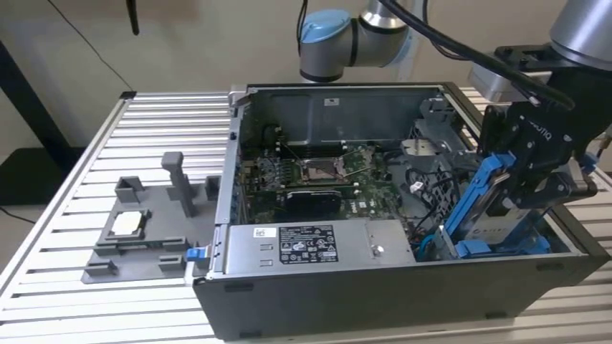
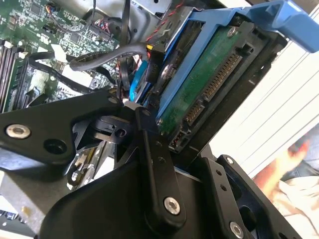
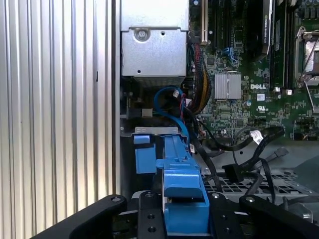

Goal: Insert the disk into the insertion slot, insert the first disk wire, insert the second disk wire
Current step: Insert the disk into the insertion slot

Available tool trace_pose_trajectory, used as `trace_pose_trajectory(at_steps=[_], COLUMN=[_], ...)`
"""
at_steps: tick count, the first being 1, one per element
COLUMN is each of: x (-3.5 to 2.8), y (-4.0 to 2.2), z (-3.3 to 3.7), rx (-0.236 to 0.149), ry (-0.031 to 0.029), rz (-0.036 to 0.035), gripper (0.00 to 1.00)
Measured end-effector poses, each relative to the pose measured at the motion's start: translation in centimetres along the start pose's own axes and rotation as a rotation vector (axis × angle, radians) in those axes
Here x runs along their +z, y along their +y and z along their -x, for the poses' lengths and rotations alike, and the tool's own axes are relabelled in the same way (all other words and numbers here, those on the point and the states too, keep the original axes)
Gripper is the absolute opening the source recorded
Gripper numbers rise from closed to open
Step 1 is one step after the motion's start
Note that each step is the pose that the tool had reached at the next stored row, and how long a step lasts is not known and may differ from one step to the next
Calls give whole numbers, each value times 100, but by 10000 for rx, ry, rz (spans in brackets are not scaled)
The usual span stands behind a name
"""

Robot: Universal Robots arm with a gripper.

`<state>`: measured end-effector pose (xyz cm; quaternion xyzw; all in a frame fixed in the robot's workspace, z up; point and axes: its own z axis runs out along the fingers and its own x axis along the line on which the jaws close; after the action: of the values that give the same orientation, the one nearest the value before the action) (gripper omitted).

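Item: your claw (image 1: 524, 192) — clenched on the disk (image 1: 486, 215), blue carrier pinched in its grip. Disk stands on edge — lower end beneath the claw, inside the case (image 1: 383, 301), black cables (image 2: 107, 56) just beside it.

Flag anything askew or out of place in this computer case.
The disk in its blue carrier stands tilted, sticking up out of the computer case at the exterior view's right, clamped by the gripper, not seated. Loose black cables sprawl beside it.
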<state>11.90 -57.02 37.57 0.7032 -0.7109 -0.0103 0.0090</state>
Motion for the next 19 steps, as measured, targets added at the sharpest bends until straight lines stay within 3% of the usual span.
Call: trace_pose_trajectory(at_steps=[5, 10, 17, 18, 19], x=[23, 94, 94, 94, 83], y=[0, -2, -4, -3, -2], z=[0, 0, 0, 0, -1], rx=[1, 0, -17, -15, -15], ry=[-25, -24, -23, -24, -25], rz=[-5, -6, -6, -6, -6], gripper=[33, 33, 34, 40, 40])
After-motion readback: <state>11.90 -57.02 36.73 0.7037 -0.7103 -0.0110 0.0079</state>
